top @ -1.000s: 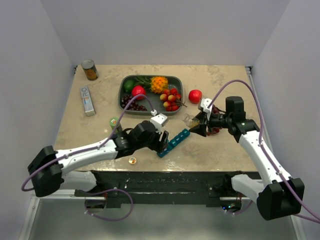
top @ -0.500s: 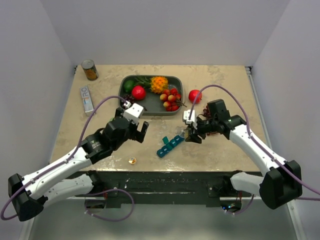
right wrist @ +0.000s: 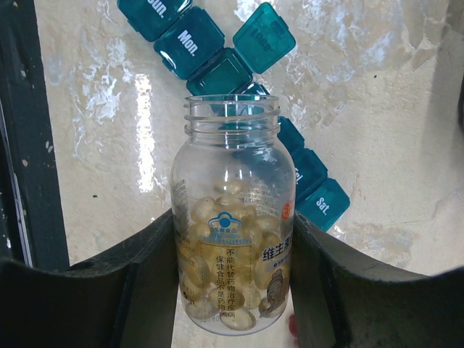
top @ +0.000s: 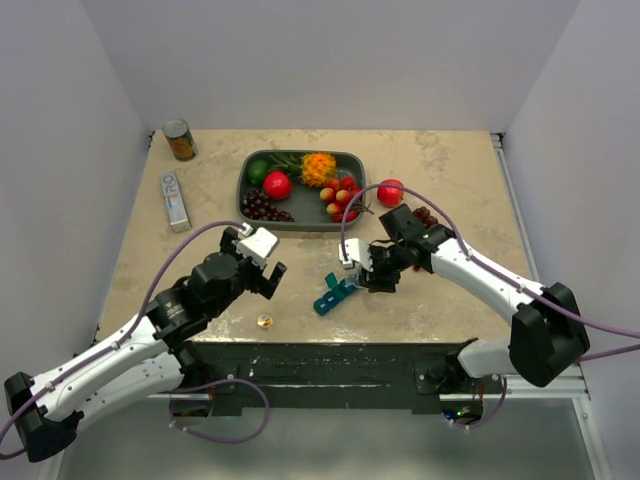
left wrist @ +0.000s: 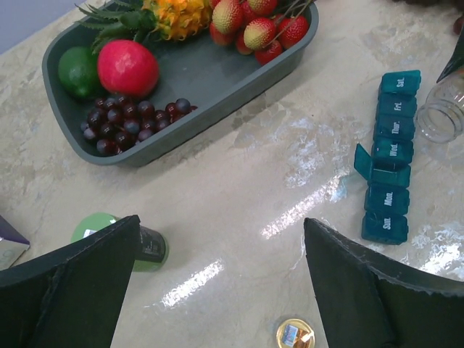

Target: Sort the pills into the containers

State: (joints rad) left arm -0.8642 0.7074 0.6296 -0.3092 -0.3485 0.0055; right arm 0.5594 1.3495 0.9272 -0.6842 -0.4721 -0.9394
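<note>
- Clamping a clear bottle (right wrist: 233,217) between its jaws, the right gripper (top: 370,270) holds it with the open, threaded neck pointing at the strip (left wrist: 390,156).
- Pale yellow, glossy, oval pills (right wrist: 225,290) fill roughly the lower half of the bottle, behind a printed label.
- That strip is teal, see-through plastic, seven square cells in a row marked Sun. to Sat., lying on the table (top: 450,170) in front of the tray (left wrist: 217,80) and between the two grippers.
- One lid near the Mon. end stands open; the others are shut. What lies in the open cell, I can't tell.
- Left gripper (left wrist: 221,268) hovers with jaws wide apart, holding nothing, well left of the strip.
- The grey tray has rounded corners and holds a lime (left wrist: 77,70), a smooth red fruit (left wrist: 127,67), dark grapes (left wrist: 127,119), and bumpy red-yellow berries (left wrist: 257,25).
- Green bottle (left wrist: 119,239) and gold cap (left wrist: 294,334) sit on the shiny marbled tabletop.
</note>
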